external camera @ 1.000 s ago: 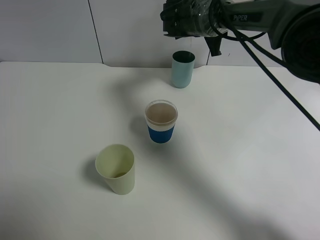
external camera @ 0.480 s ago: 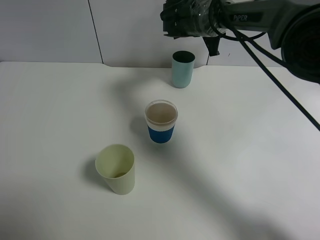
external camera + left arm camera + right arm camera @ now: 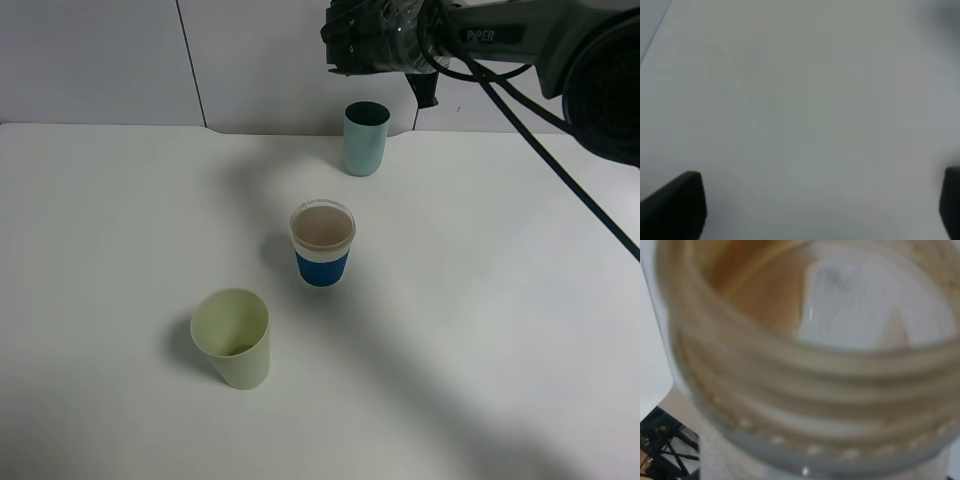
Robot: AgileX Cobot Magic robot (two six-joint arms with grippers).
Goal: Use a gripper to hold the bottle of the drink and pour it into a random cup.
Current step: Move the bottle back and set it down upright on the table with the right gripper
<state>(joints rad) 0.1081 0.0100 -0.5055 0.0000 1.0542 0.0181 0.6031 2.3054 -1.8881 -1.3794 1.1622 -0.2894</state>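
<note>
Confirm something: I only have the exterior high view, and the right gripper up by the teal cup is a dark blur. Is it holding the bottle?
Observer: Yes. The right wrist view is filled by the bottle, looking at its threaded neck with no cap on it.
Operator: Any drink in it?
Observer: Brown liquid shows inside, past the neck.
Operator: And the other arm?
Observer: The left gripper is open over bare table, with nothing between its fingers.
</note>
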